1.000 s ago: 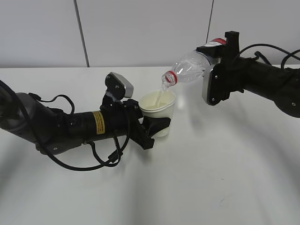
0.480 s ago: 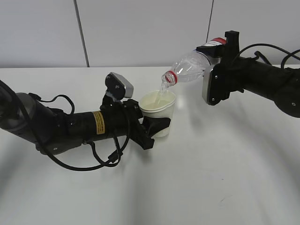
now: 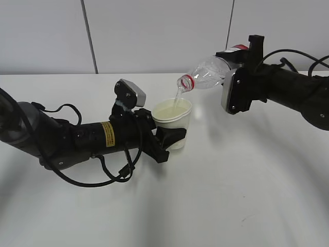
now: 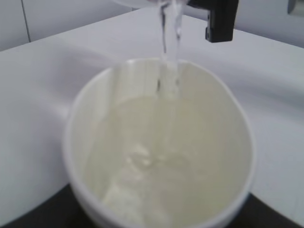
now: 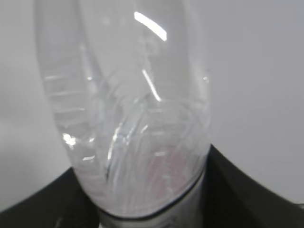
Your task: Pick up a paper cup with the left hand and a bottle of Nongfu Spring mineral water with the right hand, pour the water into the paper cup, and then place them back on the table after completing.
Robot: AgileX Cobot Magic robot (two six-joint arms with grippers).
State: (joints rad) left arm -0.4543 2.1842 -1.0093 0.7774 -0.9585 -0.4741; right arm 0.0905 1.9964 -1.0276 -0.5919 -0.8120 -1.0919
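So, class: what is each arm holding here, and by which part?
The left hand has its jaws round the paper cup's lower wall; the right hand holds the tilted bottle at its labelled lower body.

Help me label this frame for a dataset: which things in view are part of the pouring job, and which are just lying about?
Part of the job:
paper cup, held by the left gripper
bottle, tilted in the right gripper
water streaming into the cup
table

Lying about:
nothing loose on the table; only the wall panels behind
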